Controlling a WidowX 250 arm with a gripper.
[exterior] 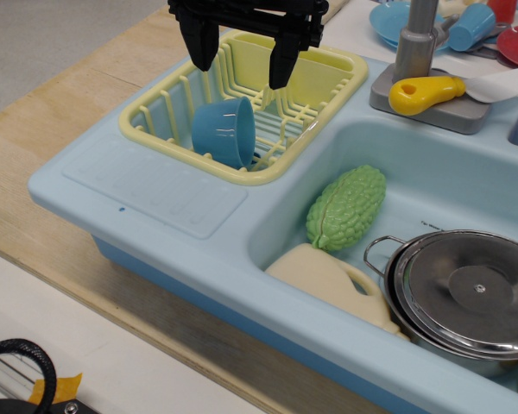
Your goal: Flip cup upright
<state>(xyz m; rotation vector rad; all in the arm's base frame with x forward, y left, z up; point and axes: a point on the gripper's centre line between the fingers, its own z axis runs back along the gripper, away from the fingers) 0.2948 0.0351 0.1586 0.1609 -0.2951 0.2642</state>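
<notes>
The medium-blue plastic cup (225,131) lies tilted in the yellow dish rack (328,71), at the rack's front, its wide end facing right. My black gripper (242,76) hangs above the rack, just over the cup. Its two fingers are spread apart with nothing between them. The fingertips are above the cup and do not touch it.
The light blue toy sink (155,203) holds a green bumpy vegetable (347,207), a cream piece (328,274) and a steel pot with lid (466,293). A grey faucet with a yellow-handled toy knife on its base stands at the back right. Blue and red plates with a lighter blue cup (470,26) lie behind.
</notes>
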